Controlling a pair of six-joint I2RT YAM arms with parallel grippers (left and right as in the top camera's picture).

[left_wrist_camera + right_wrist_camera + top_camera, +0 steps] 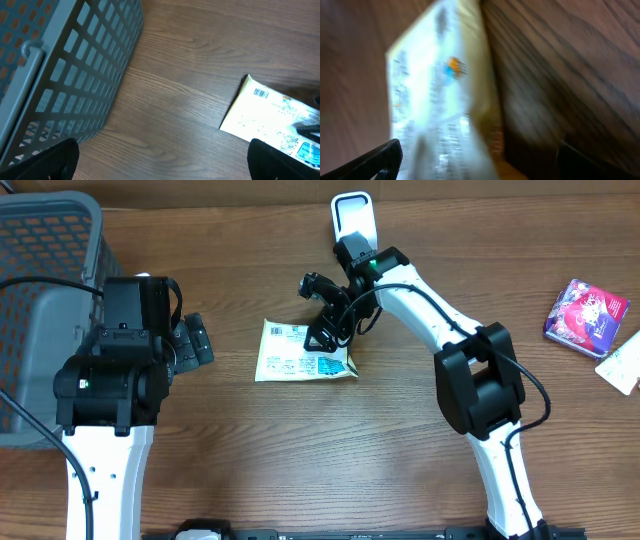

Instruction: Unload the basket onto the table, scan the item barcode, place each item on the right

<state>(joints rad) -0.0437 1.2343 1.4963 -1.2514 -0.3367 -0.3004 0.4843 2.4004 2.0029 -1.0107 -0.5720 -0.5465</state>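
Overhead, the right gripper (328, 320) stood with its jaws spread wide, holding nothing, poised over the upper right part of the packet (298, 352). In its own wrist view the two dark fingertips (375, 161) sat at the bottom corners with the packet (440, 100) filling the gap between them (the picture was heavily blurred, so whether they touched it could not be told). The right arm ran back from there toward the near edge of the table (300, 460).

The left gripper (195, 343) was likewise fully apart and empty, high above the table, well left of the packet and clear of it. Its wrist camera showed the fingertips (50, 162) low in the frame, bare wood ahead, and the packet (272, 117) off to the right.

The packet lay flat near the middle of the table, pale yellow with blue print. A small barcode (261, 92) showed face up near one of its corners.

Farther out, a grey lattice basket (40, 240) stood at the far left corner, close behind the left arm; its slotted wall (75, 75) filled the left half of the left wrist view. A white device (355, 218) stood at the far edge just beyond the right gripper. Well apart, at the right edge, lay a purple packet (588, 312) and a white item (622, 365).
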